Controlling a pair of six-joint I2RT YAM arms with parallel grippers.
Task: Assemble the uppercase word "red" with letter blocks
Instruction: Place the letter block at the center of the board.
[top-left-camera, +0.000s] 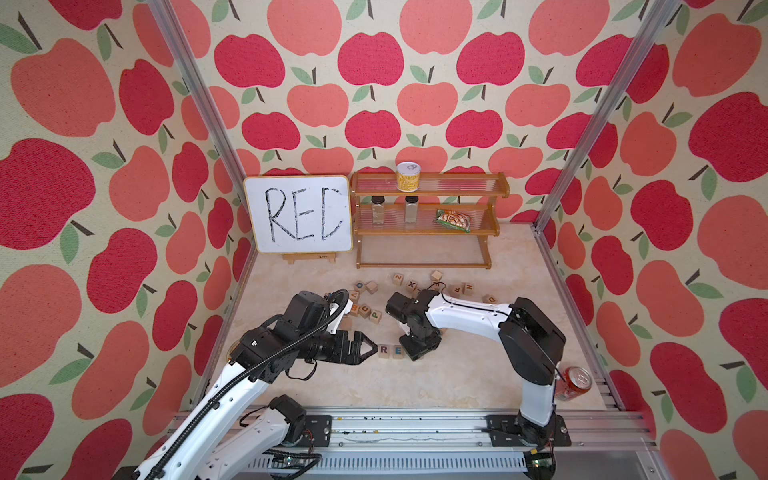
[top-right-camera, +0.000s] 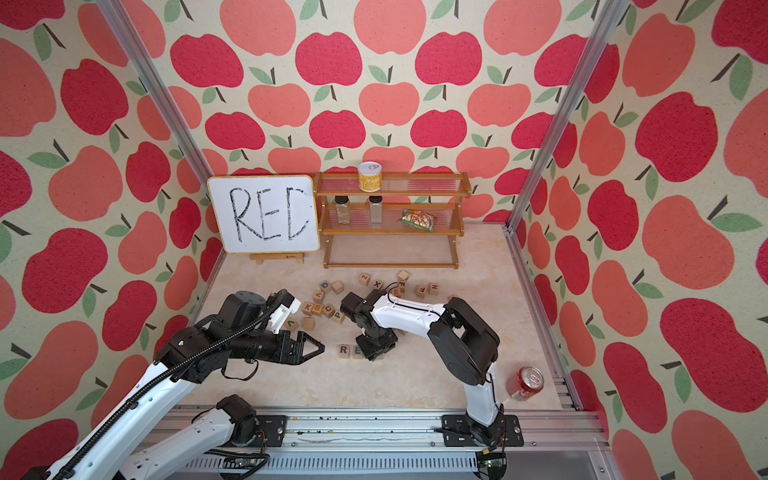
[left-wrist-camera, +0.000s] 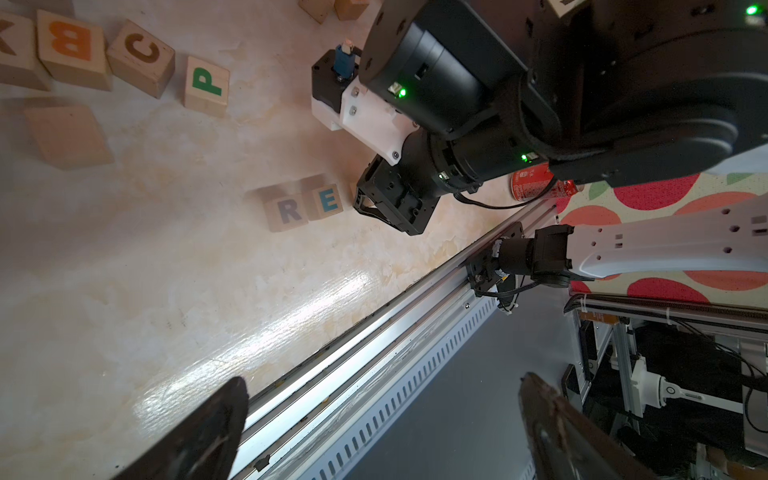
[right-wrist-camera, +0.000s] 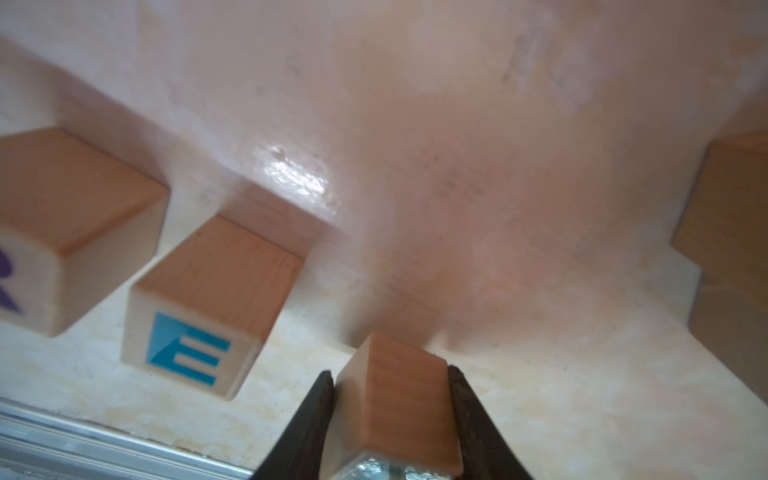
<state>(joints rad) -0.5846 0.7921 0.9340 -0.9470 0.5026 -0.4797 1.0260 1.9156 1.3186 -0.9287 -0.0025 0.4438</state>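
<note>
Two letter blocks sit side by side on the table: the purple R (top-left-camera: 384, 350) (left-wrist-camera: 289, 211) and the teal E (top-left-camera: 397, 351) (right-wrist-camera: 191, 328). Just right of the E, my right gripper (top-left-camera: 417, 351) (right-wrist-camera: 390, 372) points down, shut on a third light-wood block (right-wrist-camera: 399, 399) held low over the table. Part of a letter shows on that block. My left gripper (top-left-camera: 372, 348) (left-wrist-camera: 382, 380) slants down well above the table just left of the R, open and empty. Both top views show this row, the R (top-right-camera: 344, 350) and the E (top-right-camera: 357, 351) among them.
Several loose letter blocks (top-left-camera: 432, 286) lie scattered behind the row, including a line of B, C, P (left-wrist-camera: 141, 58). One plain block (right-wrist-camera: 731, 249) sits close behind the right gripper. A white board (top-left-camera: 299, 220) and a wooden shelf (top-left-camera: 428, 220) stand at the back. A soda can (top-left-camera: 575, 382) stands front right.
</note>
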